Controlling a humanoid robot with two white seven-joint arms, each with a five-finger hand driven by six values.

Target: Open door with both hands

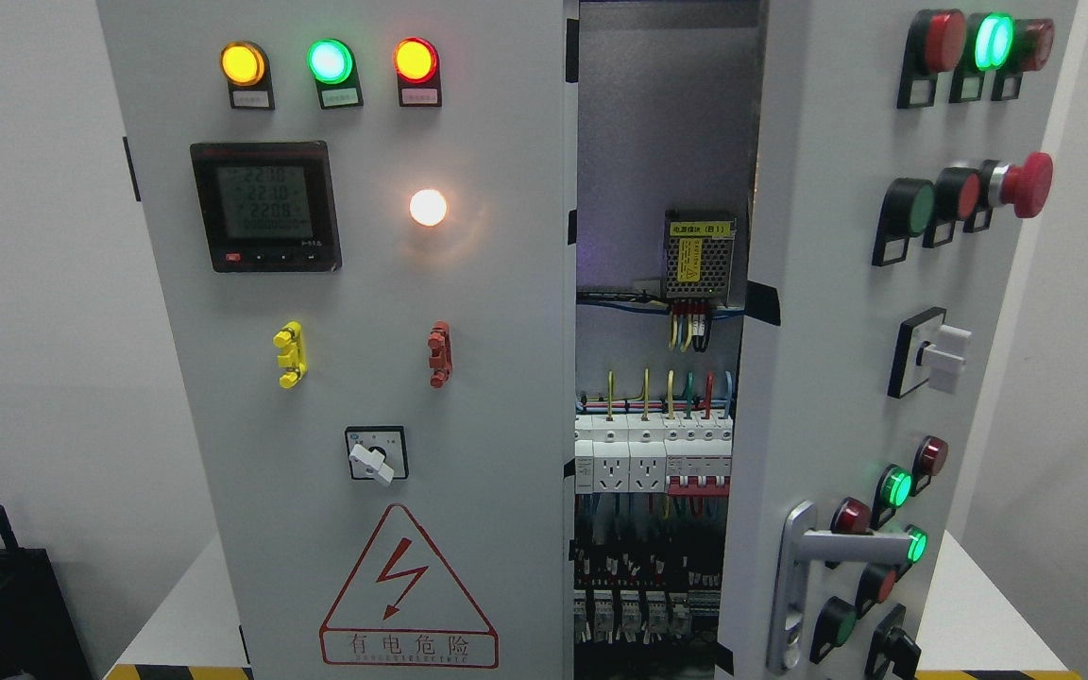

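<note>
A white table (978, 604) with a yellow-and-black striped front edge carries the grey electrical cabinet (365, 378)

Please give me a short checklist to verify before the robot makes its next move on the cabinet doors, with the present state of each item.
1. Right grey metal cabinet door swung open: ok, it stands ajar and wiring shows behind it.
2. Left grey metal cabinet door opened: not ok, it looks closed.
3. Silver lever handle on the right door free to grasp: ok, nothing covers it.
4. Robot hands in position: cannot tell, neither hand is in view.
5. Exposed white circuit breakers clear of the door's swing: ok, they sit inside the cabinet.
6. Red mushroom-shaped emergency button untouched: ok, nothing near it.
</note>
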